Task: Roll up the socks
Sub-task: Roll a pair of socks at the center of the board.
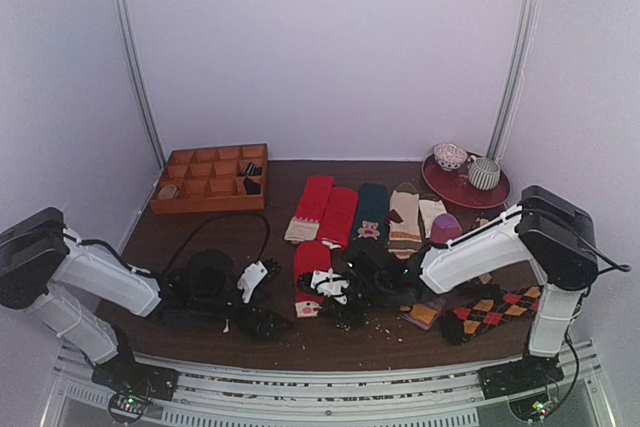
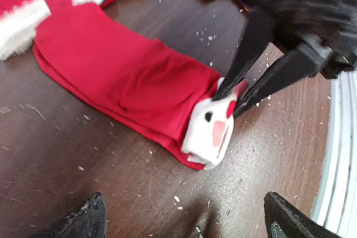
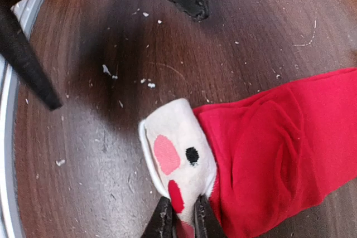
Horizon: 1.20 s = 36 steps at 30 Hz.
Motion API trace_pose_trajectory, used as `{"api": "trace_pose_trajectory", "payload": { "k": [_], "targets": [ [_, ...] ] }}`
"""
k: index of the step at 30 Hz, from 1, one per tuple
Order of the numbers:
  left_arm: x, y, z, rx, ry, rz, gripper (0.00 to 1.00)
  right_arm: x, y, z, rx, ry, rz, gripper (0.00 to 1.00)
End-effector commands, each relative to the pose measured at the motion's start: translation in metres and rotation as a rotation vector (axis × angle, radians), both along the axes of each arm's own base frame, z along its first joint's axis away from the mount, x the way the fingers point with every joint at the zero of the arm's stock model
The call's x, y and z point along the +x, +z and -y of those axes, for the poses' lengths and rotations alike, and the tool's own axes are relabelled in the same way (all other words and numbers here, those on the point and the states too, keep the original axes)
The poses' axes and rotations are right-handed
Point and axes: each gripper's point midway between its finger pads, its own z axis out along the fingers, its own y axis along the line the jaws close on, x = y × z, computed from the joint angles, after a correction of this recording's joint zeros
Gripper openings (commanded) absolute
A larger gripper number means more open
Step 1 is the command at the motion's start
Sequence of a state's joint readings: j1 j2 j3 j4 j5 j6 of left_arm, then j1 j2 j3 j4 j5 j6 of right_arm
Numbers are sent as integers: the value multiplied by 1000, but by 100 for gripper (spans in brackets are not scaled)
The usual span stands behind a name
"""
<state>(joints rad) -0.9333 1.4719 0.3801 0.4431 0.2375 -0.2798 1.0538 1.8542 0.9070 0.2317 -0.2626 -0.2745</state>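
Dark wood-grain table point(image 1: 330, 342), flecked with white crumbs, ends nearest me at a metal rail point(image 1: 320, 382) where both arm bases sit.

Just past that edge, my left gripper point(image 2: 183, 199) hangs low with its fingers spread wide and nothing between them. It is pointed at the socks point(image 2: 122, 76) but not touching them.

The socks lie flat as a stacked red pair near the table's middle, with the cream end point(image 3: 178, 154) toward me. My right gripper point(image 3: 183, 210) is pinching that cream end, fingers pressed on the fabric from both sides.

An argyle sock point(image 1: 495, 309) lies close to the right arm, so that side looks crowded. Bare wood opens to the left of the socks, crossed by a looping black cable point(image 1: 235, 222).

Farther back runs a row of other socks point(image 1: 370, 212), side by side. Behind them sit a compartmented wooden tray point(image 1: 210, 179) at back left and a dark red plate point(image 1: 455, 190) carrying two cups at back right.

Pale walls point(image 1: 320, 47) close in on three sides, with metal posts point(image 1: 135, 57) in the corners.
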Motion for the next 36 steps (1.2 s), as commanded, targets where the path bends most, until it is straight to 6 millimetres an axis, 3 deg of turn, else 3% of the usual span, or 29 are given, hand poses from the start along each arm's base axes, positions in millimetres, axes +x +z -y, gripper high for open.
{"api": "trace_pose_trajectory", "payload": {
  "k": [1, 6, 12, 13, 14, 16, 22, 36],
  "targets": [
    [3, 21, -3, 69, 2, 282, 98, -54, -53, 46, -295, -20, -470, 9],
    [-9, 43, 15, -22, -99, 445, 98, -64, -56, 53, -352, -83, -731, 10],
    [-11, 42, 39, -31, -204, 500, 84, -71, -52, 54, -367, -85, -872, 10],
    [-11, 39, 45, -29, -226, 498, 77, -73, -53, 55, -369, -82, -888, 10],
    [-12, 35, 50, -27, -247, 490, 64, -74, -54, 55, -368, -81, -899, 10],
    [-16, 29, 60, -31, -292, 468, 56, -72, -55, 56, -371, -92, -909, 10],
    [-24, 21, 70, -51, -344, 422, 57, -69, -55, 55, -348, -105, -922, 10],
    [-49, -4, 59, -51, -384, 286, 53, -64, -64, 57, -342, -125, -925, 10]
  ]
}}
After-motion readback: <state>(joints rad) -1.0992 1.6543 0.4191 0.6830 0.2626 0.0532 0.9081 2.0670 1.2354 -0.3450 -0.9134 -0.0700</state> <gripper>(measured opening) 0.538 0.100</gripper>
